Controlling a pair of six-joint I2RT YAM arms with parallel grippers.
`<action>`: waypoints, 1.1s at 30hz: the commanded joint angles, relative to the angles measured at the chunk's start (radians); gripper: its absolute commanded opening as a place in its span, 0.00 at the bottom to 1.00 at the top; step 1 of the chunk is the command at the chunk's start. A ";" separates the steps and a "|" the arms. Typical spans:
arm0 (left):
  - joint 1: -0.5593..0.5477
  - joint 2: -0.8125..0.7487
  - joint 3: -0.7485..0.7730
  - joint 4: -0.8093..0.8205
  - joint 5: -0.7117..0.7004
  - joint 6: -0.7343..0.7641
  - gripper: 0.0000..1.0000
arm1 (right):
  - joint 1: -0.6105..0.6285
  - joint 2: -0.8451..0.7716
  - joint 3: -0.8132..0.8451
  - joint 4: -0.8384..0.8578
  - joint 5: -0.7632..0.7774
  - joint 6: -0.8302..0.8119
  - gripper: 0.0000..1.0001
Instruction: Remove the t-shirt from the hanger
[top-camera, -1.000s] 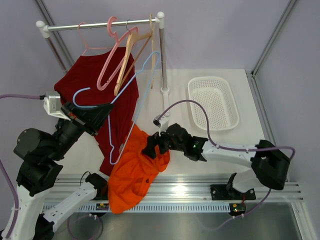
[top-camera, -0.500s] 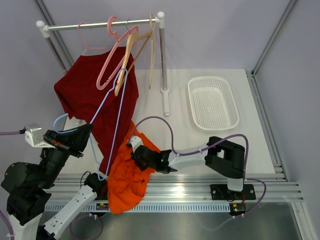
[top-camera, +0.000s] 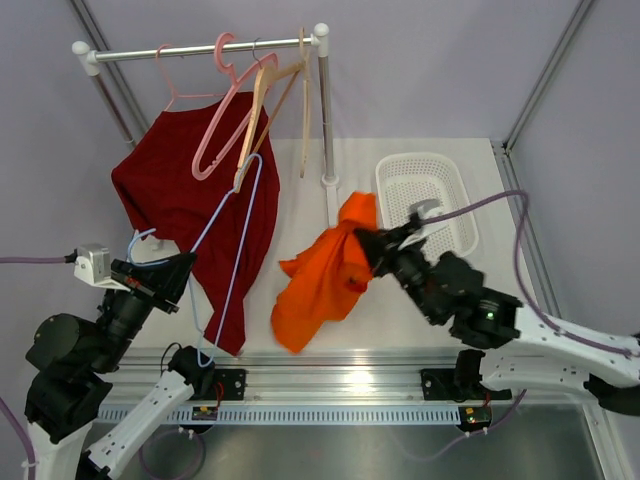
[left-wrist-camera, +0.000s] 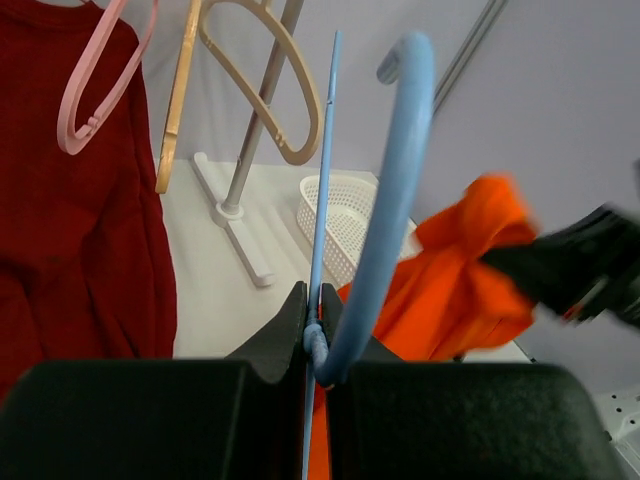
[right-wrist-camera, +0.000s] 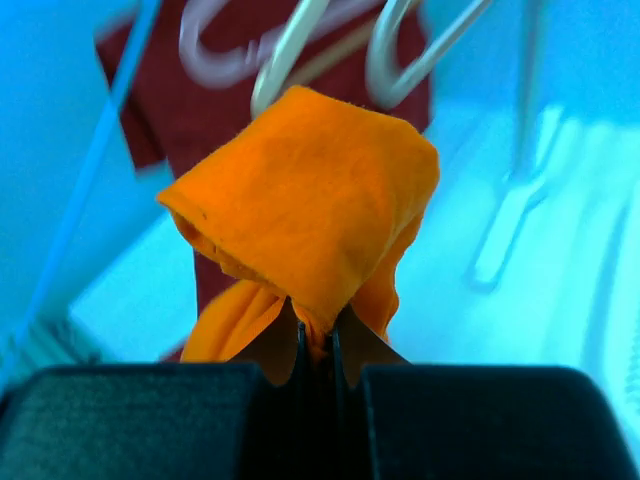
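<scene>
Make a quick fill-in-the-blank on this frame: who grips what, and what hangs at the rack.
1. The left gripper is shut on the ____ hanger.
2. The right gripper is shut on the ____ t-shirt, which hangs from it clear of the hanger.
3. The colour of the shirt hanging at the rack is ____.

Missing words: blue; orange; red.
</scene>
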 joint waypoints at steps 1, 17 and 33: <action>0.001 -0.023 -0.047 0.023 0.021 -0.013 0.00 | -0.132 -0.059 0.116 0.013 0.082 -0.169 0.00; 0.001 -0.028 -0.046 -0.126 -0.064 -0.032 0.00 | -0.732 0.296 0.810 -0.066 -0.150 -0.382 0.00; 0.001 -0.025 0.031 -0.261 -0.190 0.020 0.00 | -0.972 0.389 0.511 0.044 -0.298 -0.160 0.00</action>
